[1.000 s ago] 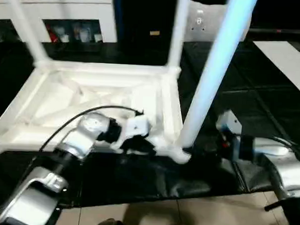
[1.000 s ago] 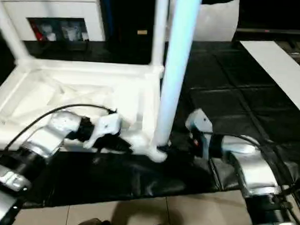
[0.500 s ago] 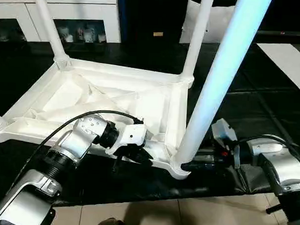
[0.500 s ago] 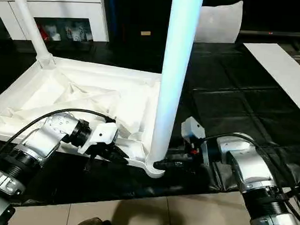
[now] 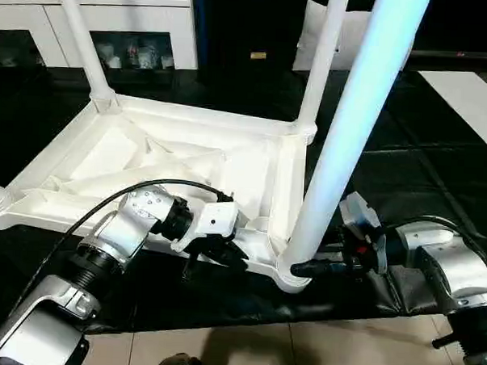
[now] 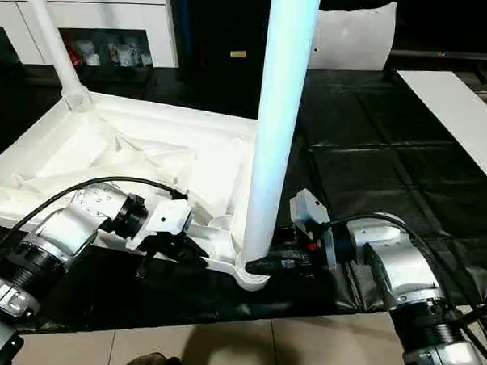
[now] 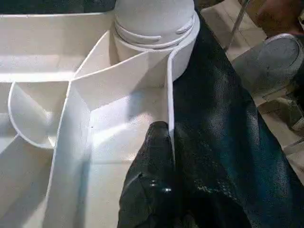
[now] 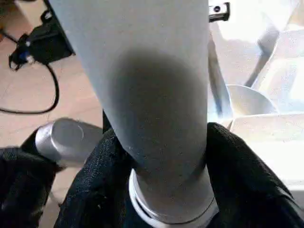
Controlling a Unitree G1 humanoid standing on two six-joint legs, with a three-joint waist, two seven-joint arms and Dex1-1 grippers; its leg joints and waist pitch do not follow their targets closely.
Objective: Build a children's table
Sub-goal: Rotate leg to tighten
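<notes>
White plastic rectangular tabletop (image 5: 188, 160) upside down on black table mat (image 5: 374, 164). Near-corner tapered leg (image 5: 342, 146) upright in socket. Right gripper (image 6: 264, 266) straddling leg base; left gripper (image 5: 216, 254) pinching rim wall. Likely light, stiff, slippery; grip low by collar.

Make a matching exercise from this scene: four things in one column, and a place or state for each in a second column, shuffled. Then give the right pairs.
Things:
1. left gripper
2. right gripper
3. table top
4. black mat

Places or states:
A. lies upside down, ribbed side up
B. covers the table under the work
C. fingers on either side of the near leg, low by its collar
D. pinches the thin near rim of the top

Pairs: 1-D, 2-C, 3-A, 4-B
</notes>
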